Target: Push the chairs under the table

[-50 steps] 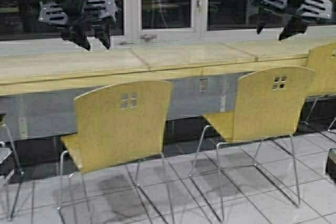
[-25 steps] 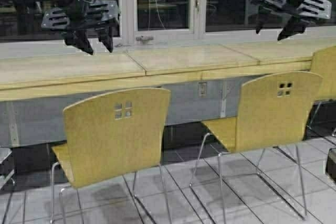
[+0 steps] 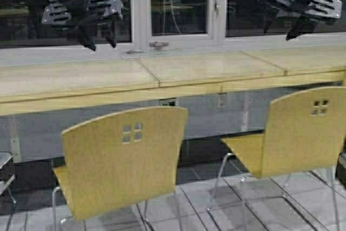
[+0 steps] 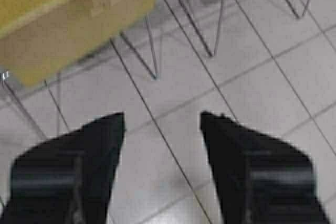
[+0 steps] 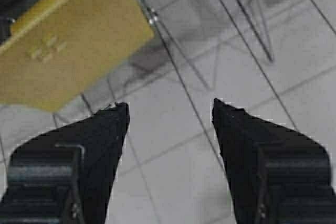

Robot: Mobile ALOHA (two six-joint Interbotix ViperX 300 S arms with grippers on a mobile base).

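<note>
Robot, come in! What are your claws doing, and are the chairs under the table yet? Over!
Left claw and right claw open, raised, empty. Left chair and right chair not yet under table. Nothing between chairs and table.

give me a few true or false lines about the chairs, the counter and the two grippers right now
1. Two yellow-tan plywood chairs stand pulled out from the long pale-wood counter top. True.
2. The left gripper is shut on a chair back. False: its jaws are open, holding nothing, raised above the counter.
3. The right gripper is open and empty. True.
4. Each chair back has one round hole. False: four small square cutouts.
5. The floor is carpeted. False: pale tiles.
</note>
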